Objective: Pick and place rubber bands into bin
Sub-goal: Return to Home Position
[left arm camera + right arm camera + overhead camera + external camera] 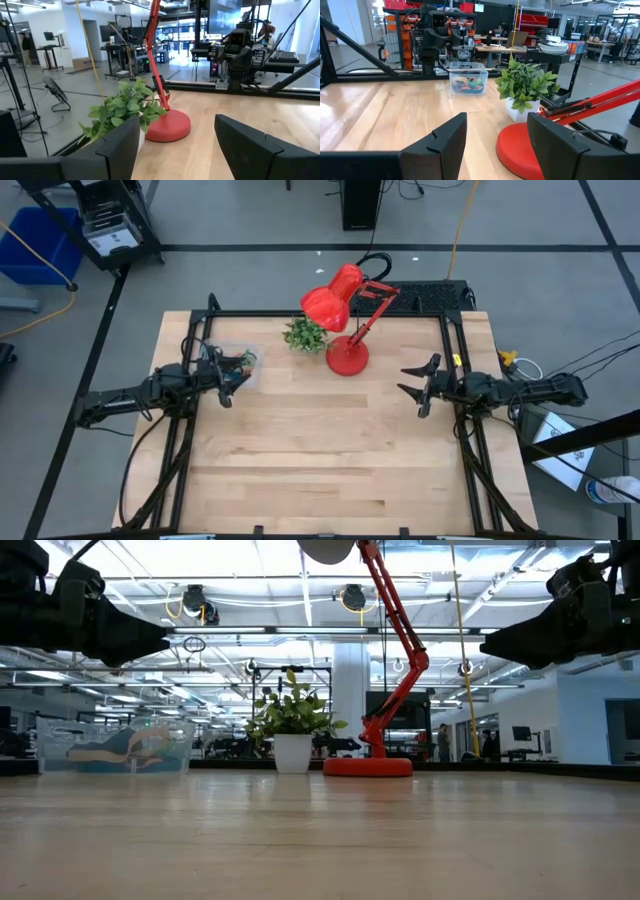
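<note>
The rubber bands (468, 85) lie in a loose tangle inside the bin (454, 76), blue and orange loops showing through its clear wall; no single band's direction can be told. The bin stands upright on the wooden surface (320, 460) at its left rear part. Its long side appears to run left to right across the surface. The left end effector (228, 380) hovers just beside the bin, raised off the wood, fingers spread with nothing between them. A small potted plant (305, 335) and a red desk lamp (347, 358) stand near mid-rear. Well apart at the right edge, the right end effector (410, 383) hangs raised, fingers likewise spread and empty.
</note>
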Controlling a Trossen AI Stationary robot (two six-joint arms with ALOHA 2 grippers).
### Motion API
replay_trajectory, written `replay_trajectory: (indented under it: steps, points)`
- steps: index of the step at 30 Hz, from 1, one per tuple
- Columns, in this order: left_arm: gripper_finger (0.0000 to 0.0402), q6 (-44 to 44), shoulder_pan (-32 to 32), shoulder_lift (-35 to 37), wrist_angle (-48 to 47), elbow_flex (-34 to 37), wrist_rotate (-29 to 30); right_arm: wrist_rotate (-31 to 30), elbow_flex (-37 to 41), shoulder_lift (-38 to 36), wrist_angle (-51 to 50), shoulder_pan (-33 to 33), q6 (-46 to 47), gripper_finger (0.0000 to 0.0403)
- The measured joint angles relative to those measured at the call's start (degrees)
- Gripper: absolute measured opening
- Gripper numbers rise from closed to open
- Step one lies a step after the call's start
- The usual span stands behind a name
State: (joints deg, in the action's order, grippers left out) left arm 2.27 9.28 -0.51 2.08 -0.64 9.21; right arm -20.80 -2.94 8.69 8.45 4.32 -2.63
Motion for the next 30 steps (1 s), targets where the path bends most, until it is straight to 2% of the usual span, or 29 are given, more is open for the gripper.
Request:
replay_trajectory:
  steps: [11, 30]
  points:
    - [0.0261, 0.01, 0.00, 0.00, 1.53, 0.09, 0.38, -0.04, 0.00, 0.00, 0.09, 0.00, -8.51, 0.0204]
    - [0.0266, 0.21, 0.00, 0.00, 1.95, 0.09, 0.31, -0.04, 0.06, 0.00, 0.11, 0.00, -8.61, 0.0199]
